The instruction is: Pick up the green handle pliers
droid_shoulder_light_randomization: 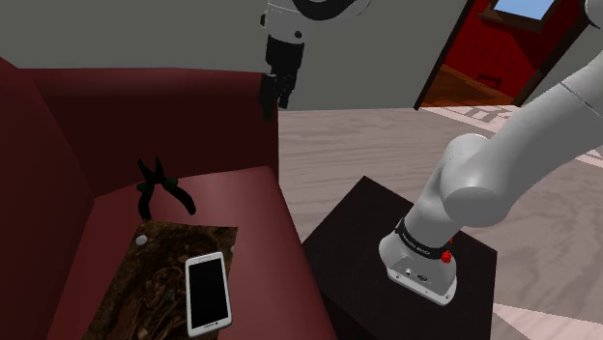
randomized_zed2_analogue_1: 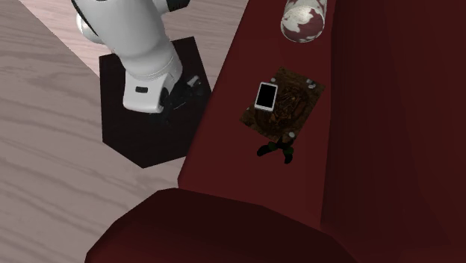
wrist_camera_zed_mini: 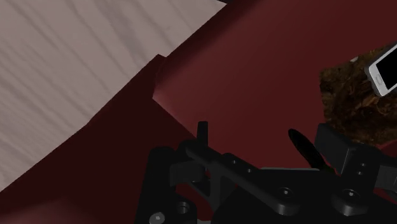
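The pliers [droid_shoulder_light_randomization: 160, 189] lie on the seat of a dark red sofa [droid_shoulder_light_randomization: 242, 208], left of centre in the shoulder view. They look very dark, close to black with only a hint of deep green, and their slim curved limbs are splayed apart rather than closed. In the second exterior view the pliers [randomized_zed2_analogue_1: 275, 149] sit right of the frame's centre, just below the lower end of a brown patterned mat [randomized_zed2_analogue_1: 293, 110] and close to it, perhaps touching. I cannot tell which end is the head.

A white phone with a black screen [droid_shoulder_light_randomization: 208, 294] rests on the mat [droid_shoulder_light_randomization: 145, 280] about midway along one side, in the lower left of the shoulder view. A round white and red object [randomized_zed2_analogue_1: 304, 18] stands on the seat at the top of the second exterior view.

The claw [droid_shoulder_light_randomization: 273, 97] hangs in the air at upper centre of the shoulder view, high above the sofa's arm and well apart from the pliers. In the wrist view the claw [wrist_camera_zed_mini: 268, 133] has its two black fingers [wrist_camera_zed_mini: 202, 133] standing apart with nothing between them, red upholstery behind, and the phone [wrist_camera_zed_mini: 384, 71] at the right edge.

The black stand [droid_shoulder_light_randomization: 353, 241] sits on pale wood flooring [droid_shoulder_light_randomization: 387, 145] in the lower right of the shoulder view.
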You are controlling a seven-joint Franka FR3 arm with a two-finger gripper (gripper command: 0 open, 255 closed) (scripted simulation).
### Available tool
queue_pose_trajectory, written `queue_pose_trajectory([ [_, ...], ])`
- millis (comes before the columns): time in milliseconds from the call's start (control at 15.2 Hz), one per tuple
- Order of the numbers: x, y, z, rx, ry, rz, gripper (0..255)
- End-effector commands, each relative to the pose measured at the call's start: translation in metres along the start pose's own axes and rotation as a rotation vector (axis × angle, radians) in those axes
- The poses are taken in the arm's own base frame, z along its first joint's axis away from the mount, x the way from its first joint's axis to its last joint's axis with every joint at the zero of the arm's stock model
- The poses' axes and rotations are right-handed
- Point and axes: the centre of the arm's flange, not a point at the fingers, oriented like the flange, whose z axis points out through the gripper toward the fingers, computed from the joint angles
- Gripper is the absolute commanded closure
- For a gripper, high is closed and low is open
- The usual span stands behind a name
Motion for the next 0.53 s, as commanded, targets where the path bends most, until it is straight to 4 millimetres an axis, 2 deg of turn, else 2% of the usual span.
queue_pose_trajectory([
  [0, 0.02, -0.012, 0.013, -0.001, -0.001, -0.051, 0],
  [462, 0.081, -0.065, 0.059, -0.004, -0.007, -0.227, 0],
])
